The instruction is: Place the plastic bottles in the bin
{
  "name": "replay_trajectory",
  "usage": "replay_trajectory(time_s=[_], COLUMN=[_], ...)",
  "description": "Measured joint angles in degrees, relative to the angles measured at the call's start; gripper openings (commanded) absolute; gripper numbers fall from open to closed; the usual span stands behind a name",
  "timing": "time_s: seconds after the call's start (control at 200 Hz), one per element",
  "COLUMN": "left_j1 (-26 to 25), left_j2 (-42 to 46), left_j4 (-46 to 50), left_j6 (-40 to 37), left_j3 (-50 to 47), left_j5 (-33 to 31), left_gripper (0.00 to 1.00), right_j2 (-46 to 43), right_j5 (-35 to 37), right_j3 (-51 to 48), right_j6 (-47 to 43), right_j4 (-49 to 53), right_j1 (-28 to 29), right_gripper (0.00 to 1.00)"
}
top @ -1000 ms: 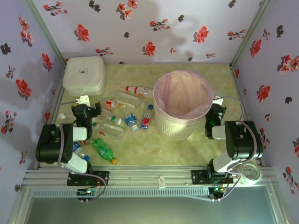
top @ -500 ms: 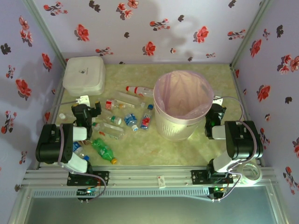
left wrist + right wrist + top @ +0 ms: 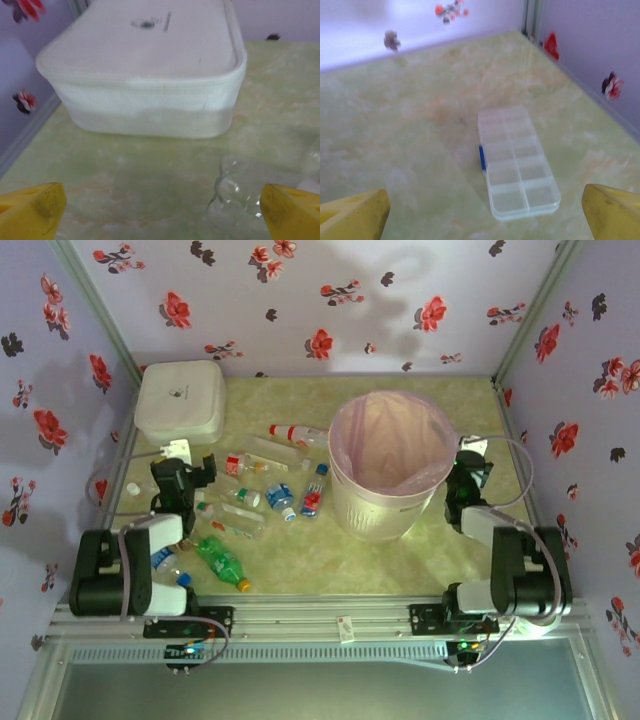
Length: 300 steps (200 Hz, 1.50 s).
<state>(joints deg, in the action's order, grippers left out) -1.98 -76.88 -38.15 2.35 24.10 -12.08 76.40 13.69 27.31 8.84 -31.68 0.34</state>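
Several small plastic bottles lie scattered left of the bin: a green one (image 3: 222, 562) nearest the arms, a clear red-labelled one (image 3: 297, 433) farthest, a blue-labelled one (image 3: 280, 498) in between. The round white bin (image 3: 375, 515) with its pink liner stands mid-table. My left gripper (image 3: 187, 468) hovers open at the left edge of the bottle pile. In the left wrist view, my left gripper (image 3: 160, 220) has its yellow fingertips (image 3: 30, 210) far apart, and a clear bottle base (image 3: 235, 192) lies near the right one. My right gripper (image 3: 470, 462) is open just right of the bin, holding nothing.
A white rounded lidded box (image 3: 180, 402) sits at the back left, close ahead of the left gripper (image 3: 145, 75). A clear compartment case with a blue latch (image 3: 517, 162) lies on the table ahead of the right gripper (image 3: 482, 220). Flowered walls enclose the table.
Both arms have started moving. Each gripper has risen slightly. No bottle has moved.
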Motion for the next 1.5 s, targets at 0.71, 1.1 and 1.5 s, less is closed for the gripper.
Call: replay_trajectory(time_s=[0.71, 1.1, 1.5], left_j1=[17.03, 23.43, 23.43], left_j2=[17.88, -4.55, -12.92], left_j4=[66.55, 62.42, 54.90], left_j6=[24.52, 36.00, 39.56], left_j3=[26.32, 26.32, 26.32], left_j5=[-1.07, 11.30, 13.99], left_gripper=[0.96, 0.90, 0.91], right_j2=[-14.32, -21.90, -23.98], right_j5=[1.31, -10.67, -16.83], right_j3=[19.63, 22.29, 22.93], right_j6=[13.35, 12.83, 12.83], right_j4=[55.95, 62.01, 62.97], right_j1=[-14.62, -16.37, -16.48], right_gripper=[0.99, 0.99, 0.99])
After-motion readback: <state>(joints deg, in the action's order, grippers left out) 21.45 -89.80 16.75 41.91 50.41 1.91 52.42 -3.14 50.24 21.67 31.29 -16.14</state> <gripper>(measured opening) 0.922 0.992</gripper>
